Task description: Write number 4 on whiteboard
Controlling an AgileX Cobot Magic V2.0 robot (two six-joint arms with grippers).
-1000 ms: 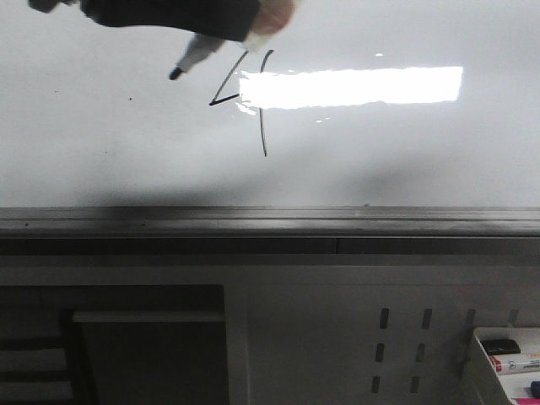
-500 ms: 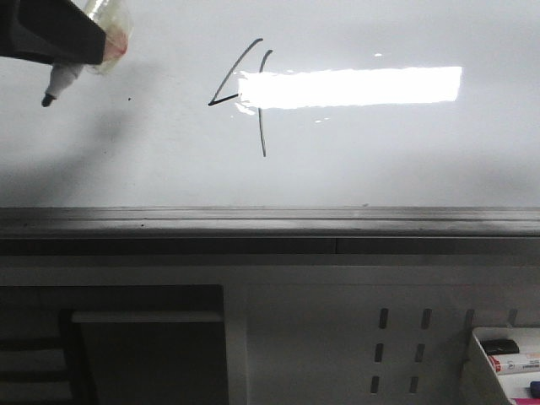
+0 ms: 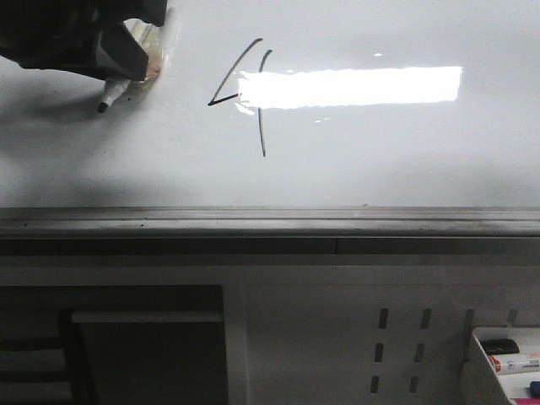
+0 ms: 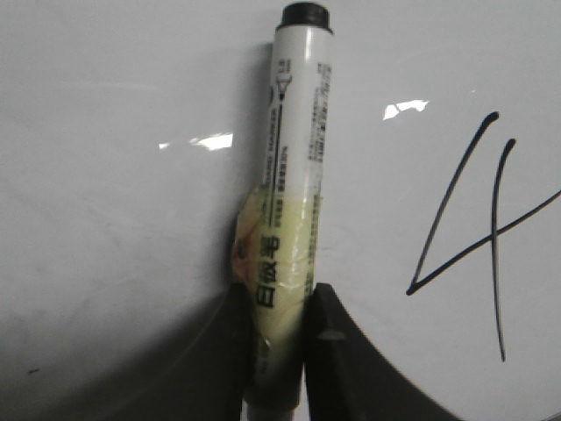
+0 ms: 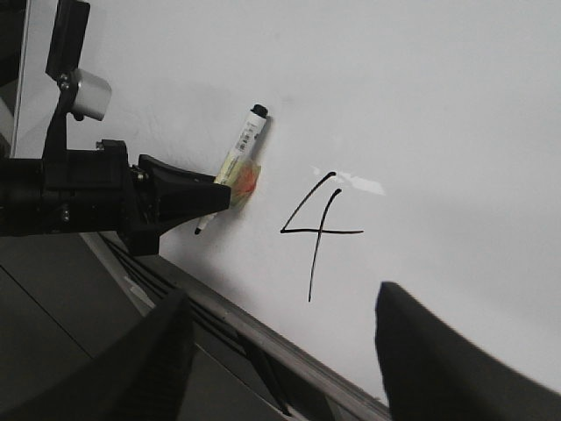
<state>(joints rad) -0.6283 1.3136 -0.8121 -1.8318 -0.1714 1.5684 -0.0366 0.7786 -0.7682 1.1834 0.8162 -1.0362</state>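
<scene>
The left gripper (image 4: 279,351) clamps a marker (image 4: 294,193) (tape-wrapped) near the whiteboard's (image 3: 405,160) lower left part, its tip off the surface. The number 4 (image 3: 245,93) sits just beside it, toward the centre. The right gripper (image 5: 280,351) stands spread wide, holding nothing.

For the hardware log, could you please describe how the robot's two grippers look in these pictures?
The left gripper is matte black, with angular block-like housing tapering to wedge-shaped fingers, and a small silver-grey cylinder mounted above it. The right gripper shows only two broad, curved black fingers. No cables or markings are visible.
</scene>
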